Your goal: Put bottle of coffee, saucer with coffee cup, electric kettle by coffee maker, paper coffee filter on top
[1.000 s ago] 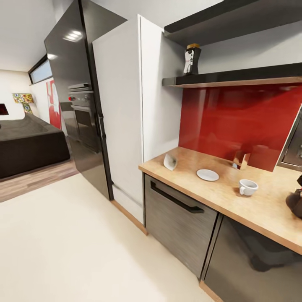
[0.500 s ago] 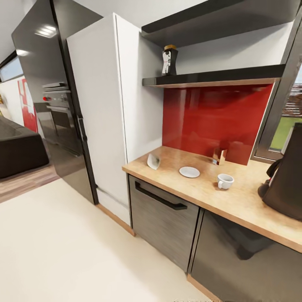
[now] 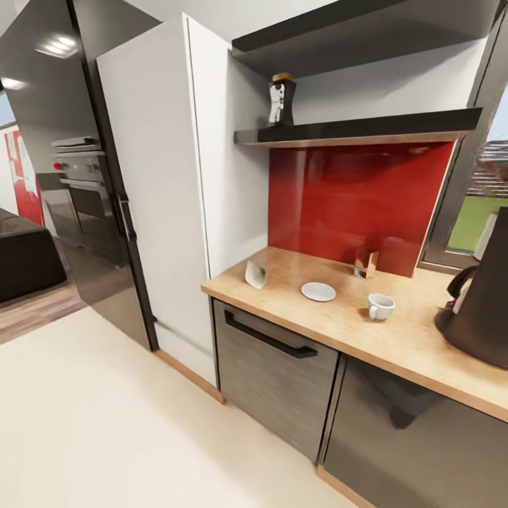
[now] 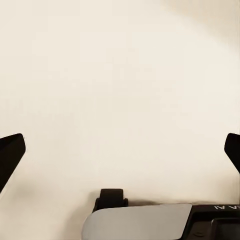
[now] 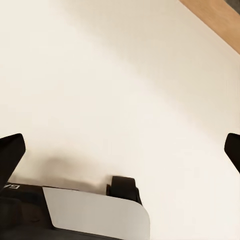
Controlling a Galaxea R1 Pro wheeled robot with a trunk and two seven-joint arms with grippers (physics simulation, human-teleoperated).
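On the lower shelf (image 3: 367, 130) stands the dark coffee bottle (image 3: 282, 99) with a white label and a gold cap. The wooden countertop (image 3: 353, 331) below carries a white paper filter (image 3: 255, 274) near its left end. To its right lie a white saucer (image 3: 318, 291) and then a white cup (image 3: 380, 306), the cup apart from the saucer. A big black appliance with a handle (image 3: 483, 296) stands at the right edge; I cannot tell whether it is the coffee maker or the kettle. My left gripper (image 4: 120, 155) and right gripper (image 5: 120, 150) hang open and empty over the cream floor.
A tall white cabinet (image 3: 162, 183) and a black oven column (image 3: 77, 176) stand left of the counter. Dark drawer fronts (image 3: 275, 367) sit under the countertop. A small shiny object (image 3: 367, 264) rests against the red backsplash (image 3: 353, 197). Cream floor (image 3: 106, 423) spreads in front.
The head view has swung right and closer to the counter, so the living room has slid out at the left and the black appliance has come into view. The objects themselves have not moved.
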